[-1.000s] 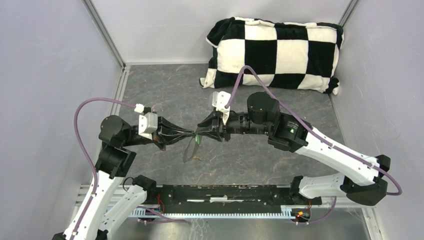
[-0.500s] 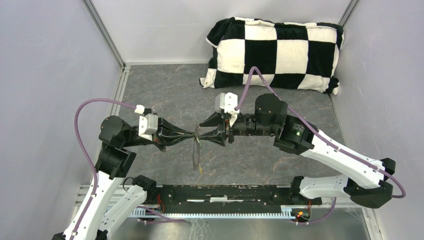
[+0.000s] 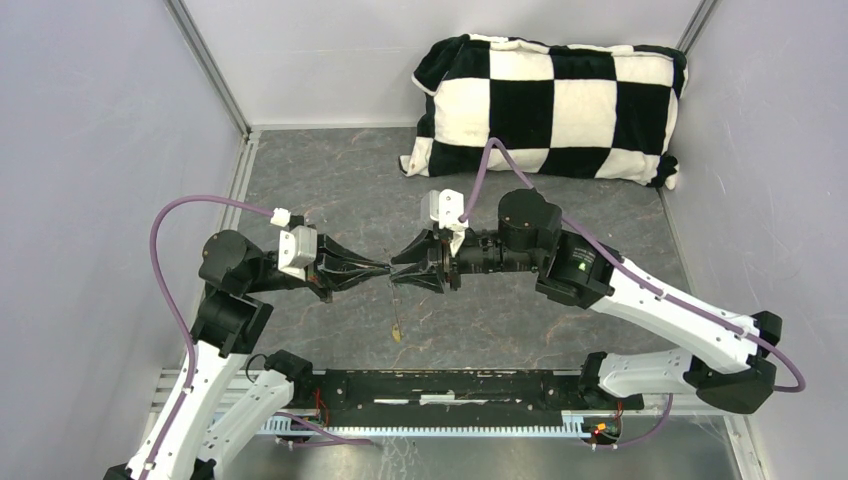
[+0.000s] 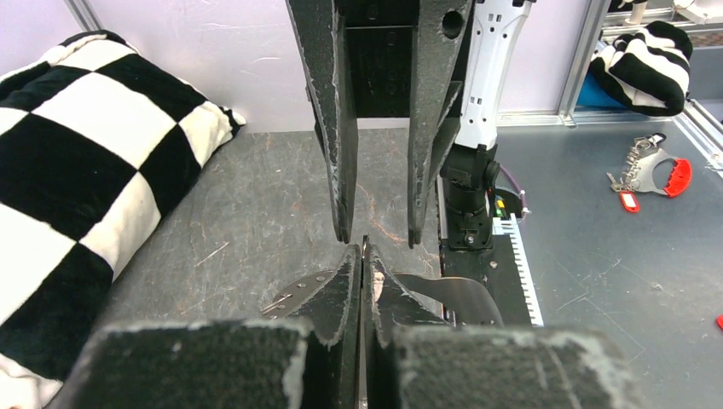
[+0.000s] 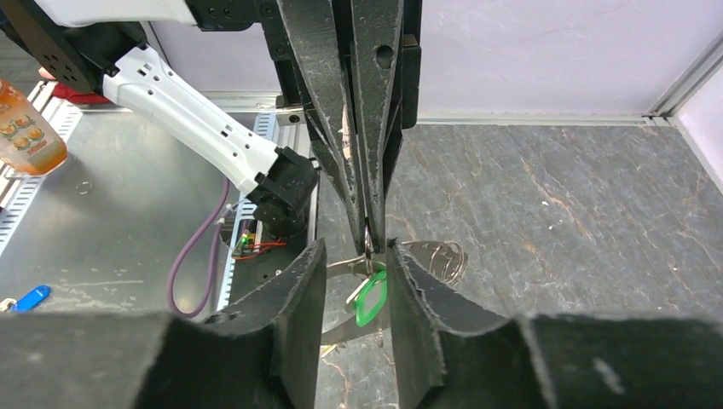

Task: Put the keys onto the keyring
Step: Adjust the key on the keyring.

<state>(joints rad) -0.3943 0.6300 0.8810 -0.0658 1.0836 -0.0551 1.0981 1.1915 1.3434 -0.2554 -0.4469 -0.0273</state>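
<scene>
Left end effector (image 3: 384,268) clenched on keyring (image 3: 394,305), hanging edge-on above surface (image 3: 500,320), well apart from checkered pillow (image 3: 550,105). Right end effector (image 3: 398,270) released, straddling green key (image 5: 371,298), plain from right wrist only. Yellow key (image 3: 397,334) clearest from above.

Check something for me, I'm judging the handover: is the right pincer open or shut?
Open: the right pincer shows its fingers apart in its wrist view, the green key hanging between them.

A soft black and white checked pillow (image 3: 550,105) lies at the far right corner of the grey worktop (image 3: 330,180).
</scene>
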